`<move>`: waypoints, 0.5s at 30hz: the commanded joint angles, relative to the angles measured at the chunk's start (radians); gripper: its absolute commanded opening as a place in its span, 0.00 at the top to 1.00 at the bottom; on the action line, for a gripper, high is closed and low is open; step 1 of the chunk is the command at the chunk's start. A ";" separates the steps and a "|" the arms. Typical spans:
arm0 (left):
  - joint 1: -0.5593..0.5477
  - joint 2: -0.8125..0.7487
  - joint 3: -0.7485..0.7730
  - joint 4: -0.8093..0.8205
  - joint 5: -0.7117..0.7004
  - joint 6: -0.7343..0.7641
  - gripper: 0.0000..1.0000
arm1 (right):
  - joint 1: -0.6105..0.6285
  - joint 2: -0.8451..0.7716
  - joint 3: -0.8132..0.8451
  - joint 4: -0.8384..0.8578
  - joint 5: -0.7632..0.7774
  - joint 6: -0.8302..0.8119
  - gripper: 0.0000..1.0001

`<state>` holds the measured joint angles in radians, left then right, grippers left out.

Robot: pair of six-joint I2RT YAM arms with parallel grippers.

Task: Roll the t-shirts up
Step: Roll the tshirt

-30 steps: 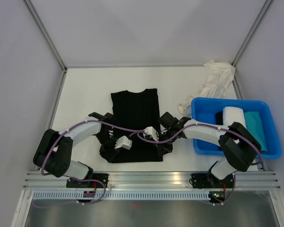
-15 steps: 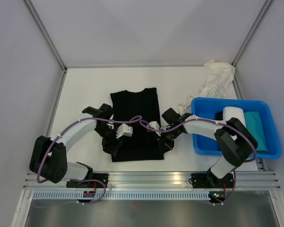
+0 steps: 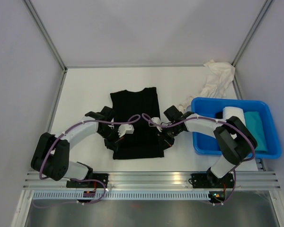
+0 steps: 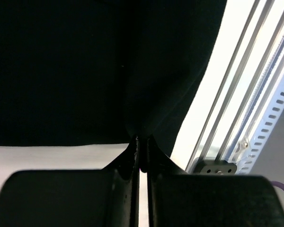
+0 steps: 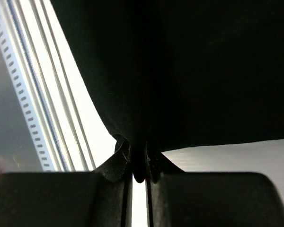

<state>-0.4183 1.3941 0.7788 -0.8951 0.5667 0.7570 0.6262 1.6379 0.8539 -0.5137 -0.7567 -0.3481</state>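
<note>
Room: pale grey walls point(image 3: 132, 28) close in three sides, with metal posts point(image 3: 45, 33) slanting up at the far corners.
Surface: a white table point(image 3: 80, 90), matte and bare on its left. An aluminium rail point(image 3: 151, 177) runs along the near edge by the arm bases.
Black t-shirt point(image 3: 135, 106): lies in the middle of the table, collar towards the far wall. The far part is flat. The near hem is pulled up off the table between the two grippers.
Left gripper point(image 3: 114, 144): at the shirt's near-left corner, clenched on the black t-shirt. The wrist view shows the fingers point(image 4: 132, 158) pressed together with dark cloth pinched in between.
Right gripper point(image 3: 164, 143): at the near-right corner, clamped on the same hem. In its wrist view the fingers point(image 5: 124, 158) squeeze a fold of black cloth, with the rail visible to one side.
White t-shirt point(image 3: 215, 80): crumpled in the far-right corner, with one end trailing down to just beside the bin.
Blue bin point(image 3: 204, 109): on the right side of the table, close to the right arm.
Bin contents: a rolled white shirt point(image 3: 233, 116) and a teal shirt point(image 3: 256, 127) touching side by side.
</note>
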 commanded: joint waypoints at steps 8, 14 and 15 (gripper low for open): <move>0.029 0.071 0.014 0.065 -0.019 0.001 0.97 | -0.082 -0.085 -0.036 0.188 0.034 0.155 0.75; 0.046 0.121 0.040 0.064 -0.033 0.015 0.95 | -0.089 -0.087 -0.078 0.250 0.045 0.227 0.97; 0.046 0.128 0.045 0.064 -0.039 0.016 0.95 | -0.095 -0.093 -0.081 0.265 0.052 0.238 0.96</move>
<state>-0.3820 1.5024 0.7883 -0.8482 0.5522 0.7490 0.5430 1.5681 0.7841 -0.3271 -0.7197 -0.1616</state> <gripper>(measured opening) 0.055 0.128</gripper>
